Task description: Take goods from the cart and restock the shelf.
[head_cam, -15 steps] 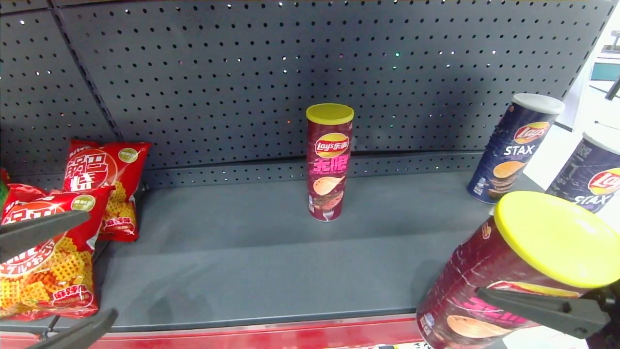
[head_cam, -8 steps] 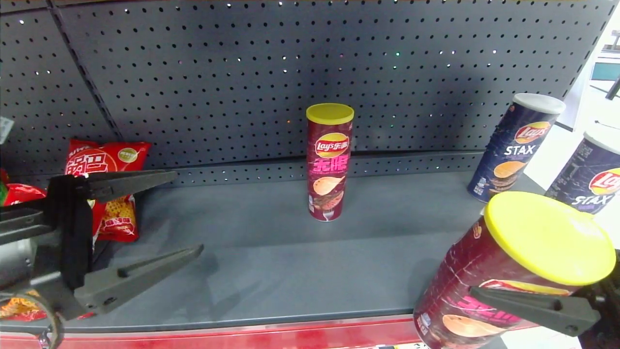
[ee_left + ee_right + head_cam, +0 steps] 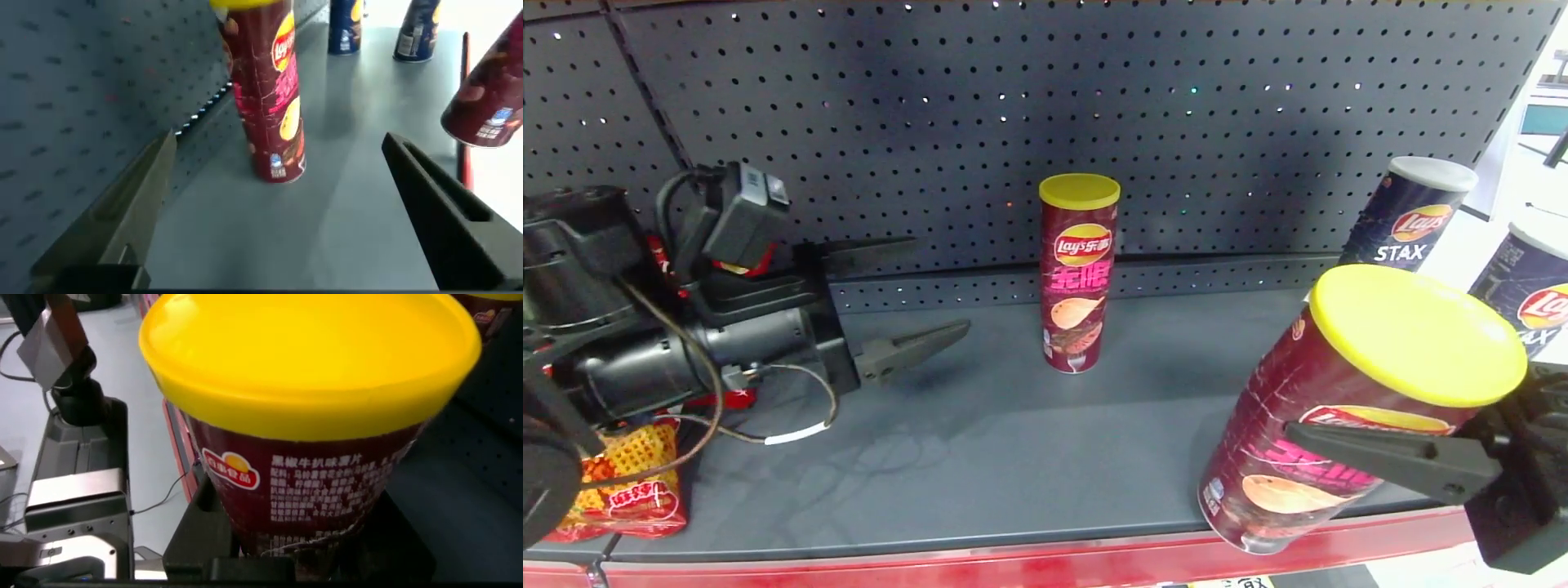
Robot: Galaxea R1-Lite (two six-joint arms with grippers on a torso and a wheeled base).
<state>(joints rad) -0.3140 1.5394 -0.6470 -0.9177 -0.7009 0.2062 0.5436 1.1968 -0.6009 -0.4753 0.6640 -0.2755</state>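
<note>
Head view: one standing can (image 3: 1078,278) is already placed on the shelf (image 3: 980,457), a second can (image 3: 1298,376) is pinched, tilted, by the right gripper (image 3: 1327,408) over the front edge, unplaced; the left gripper (image 3: 941,286) is spread, empty.

Holds the left arm in from the left, wrist level, left gripper (image 3: 939,284) pointing rightward, fingers spread wide. Clamps the right gripper (image 3: 1347,408) on a tilted maroon can (image 3: 1290,380), one dark finger (image 3: 1388,459) across its side, wrist low right.
</note>
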